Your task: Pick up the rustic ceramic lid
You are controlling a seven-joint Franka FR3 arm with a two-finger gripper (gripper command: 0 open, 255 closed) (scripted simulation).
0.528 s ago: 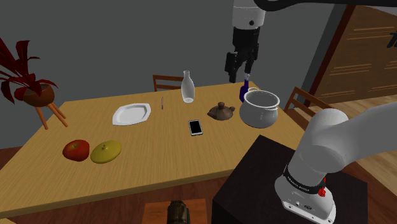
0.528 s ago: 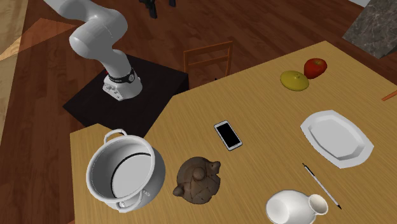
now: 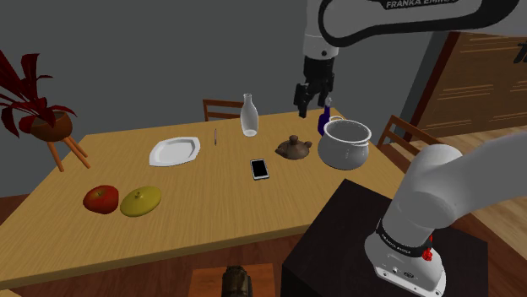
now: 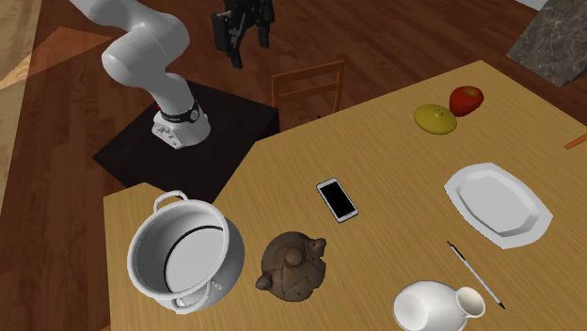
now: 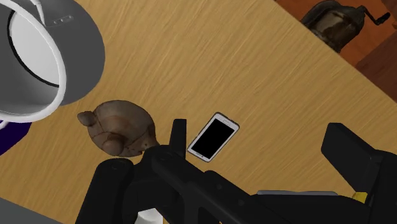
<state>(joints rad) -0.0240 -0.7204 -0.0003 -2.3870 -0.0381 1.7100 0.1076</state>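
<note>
- Brown and mottled, the lid (image 5: 119, 126) lay on the wooden table (image 3: 194, 194), between the white pot (image 3: 346, 153) and the phone (image 3: 259, 169). It was nearer the pot, though apparently not touching it.
- It looked like fired earthenware, so I judged it stiff and fairly heavy for what it was. It would likely chip if knocked against the pot or let fall.
- Its domed top seemed likely to let fingers slip off. The rim lay flat on the wood, with nothing to get under.
- A small knob (image 4: 293, 254) stood at the crown, and that seemed the place to take hold, one finger on either side.
- The gripper (image 3: 312, 94) hung high over the table, above the lid and pot, touching nothing.
- Its two black fingers stood well apart, released, with nothing between them. The gap looked ample for the knob.
- In the wrist view the lid lay just beyond one finger rather than between the pair. The hand would probably need to shift across before it came down.
- With the pot so close, the finger on that side could strike its wall on the way down.
</note>
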